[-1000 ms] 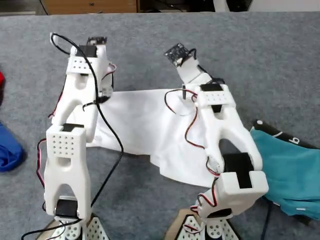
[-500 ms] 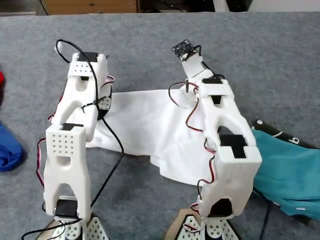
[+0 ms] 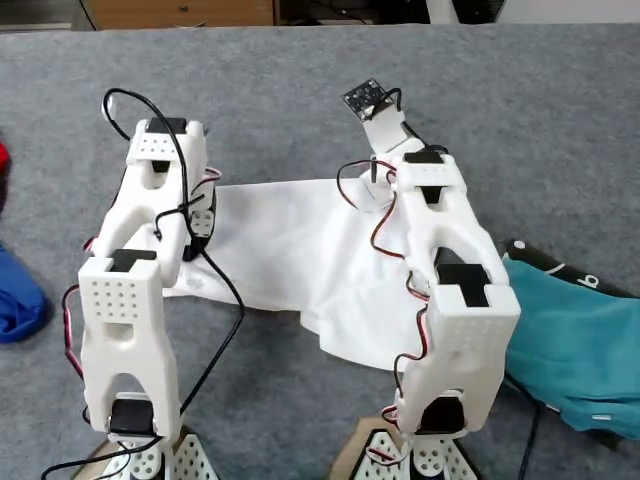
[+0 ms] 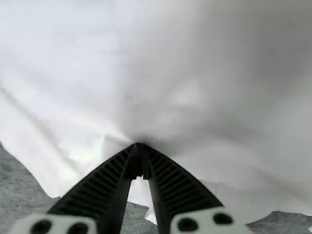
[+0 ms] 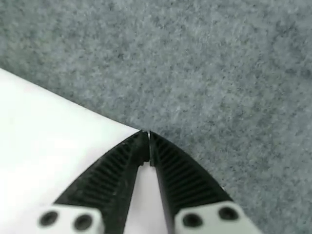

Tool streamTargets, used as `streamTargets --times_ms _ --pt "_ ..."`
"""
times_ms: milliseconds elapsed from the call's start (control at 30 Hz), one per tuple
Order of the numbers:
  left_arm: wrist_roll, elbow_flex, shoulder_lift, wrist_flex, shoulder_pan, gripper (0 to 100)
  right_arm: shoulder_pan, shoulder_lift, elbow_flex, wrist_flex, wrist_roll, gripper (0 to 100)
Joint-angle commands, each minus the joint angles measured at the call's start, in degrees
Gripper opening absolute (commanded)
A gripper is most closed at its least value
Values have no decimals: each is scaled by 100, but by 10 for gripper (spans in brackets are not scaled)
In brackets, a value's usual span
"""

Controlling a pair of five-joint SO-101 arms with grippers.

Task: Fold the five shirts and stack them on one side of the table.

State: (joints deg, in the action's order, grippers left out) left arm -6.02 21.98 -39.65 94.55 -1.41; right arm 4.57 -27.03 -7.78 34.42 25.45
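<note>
A white shirt (image 3: 290,250) lies spread and rumpled on the grey table (image 3: 500,100), between the two arms. My left gripper (image 4: 141,147) is shut on a fold of the white shirt (image 4: 195,73) near its left edge, with the cloth pulled up into a peak at the tips. In the high view this gripper (image 3: 203,218) sits under the left arm. My right gripper (image 5: 147,134) is shut on the far right corner of the white shirt (image 5: 48,126), low over the grey table (image 5: 219,58), and shows in the high view (image 3: 375,192) too.
A teal shirt (image 3: 580,340) lies bunched at the right edge, with a dark cloth edge (image 3: 535,258) beside it. A blue shirt (image 3: 15,300) and a bit of red cloth (image 3: 3,158) sit at the left edge. Bare table lies beyond the white shirt.
The left arm has drawn back and slightly left, dragging the shirt's left edge with it. The right arm first pushed a little farther out, then held still.
</note>
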Motion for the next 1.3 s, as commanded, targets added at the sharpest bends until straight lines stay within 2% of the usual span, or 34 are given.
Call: streamTargets --times_ms 0,167,300,567,867,1067,1267 --pt "-44 -237 514 -132 -44 19 -92 13 330 26 -26 16" --pt "-79 -615 1103 -79 -44 19 -92 4 347 26 -26 16" --pt "-299 -1407 1631 -185 -9 19 -92 4 347 26 -18 16" --pt "-264 -3648 2352 -1442 -53 19 -84 4 330 35 202 16" --pt "-255 -3270 4233 -1591 -9 19 -75 4 321 35 202 16" --pt "-246 -3736 3600 -2919 -35 19 -75 4 321 35 202 16" --pt "-273 -3851 2756 -2848 -62 19 -75 4 356 123 202 16"
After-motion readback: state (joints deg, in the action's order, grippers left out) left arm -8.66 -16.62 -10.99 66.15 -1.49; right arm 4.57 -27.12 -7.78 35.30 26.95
